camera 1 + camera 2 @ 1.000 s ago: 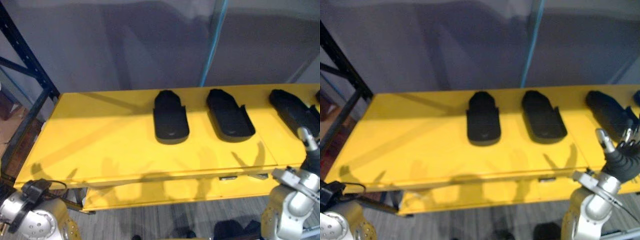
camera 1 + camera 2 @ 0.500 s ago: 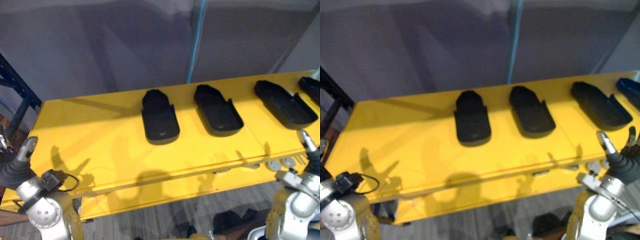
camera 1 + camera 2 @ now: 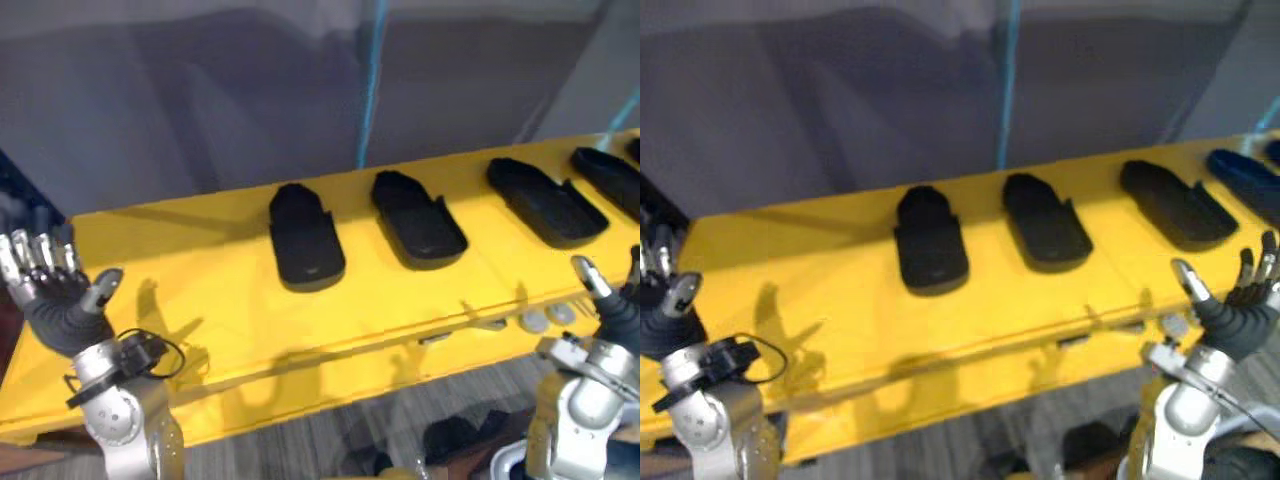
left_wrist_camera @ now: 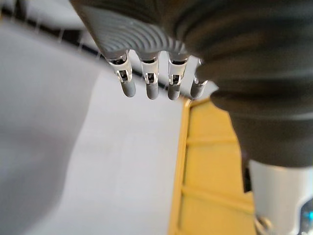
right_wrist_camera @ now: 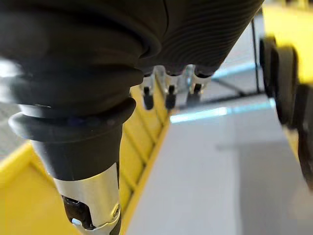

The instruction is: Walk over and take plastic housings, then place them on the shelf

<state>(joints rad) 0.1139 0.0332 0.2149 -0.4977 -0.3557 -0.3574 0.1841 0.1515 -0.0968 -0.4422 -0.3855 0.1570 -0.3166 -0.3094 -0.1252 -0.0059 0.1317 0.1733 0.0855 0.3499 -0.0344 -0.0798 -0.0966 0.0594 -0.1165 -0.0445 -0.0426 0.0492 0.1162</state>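
the left hand (image 3: pixel 60 310) is up at 8 o'clock in the head view, its fingers straight and upright, holding nothing. the right hand (image 3: pixel 1238 322) is at 4 o'clock, fingers spread and thumb out, also empty. both hover by the front edge of the yellow surface (image 3: pixel 180 270), well apart from the load. this looks like a ready posture before reaching in.

the black plastic housings lie flat on that surface in a spaced row, long sides pointing away from the robot, probably so each can be taken singly. the first housing (image 3: pixel 305 240) sits just left of 12 o'clock, the second housing (image 3: pixel 418 218) at 1, the third housing (image 3: pixel 545 200) at 2 and the fourth housing (image 3: pixel 612 180) at the view's edge. none is grasped yet.
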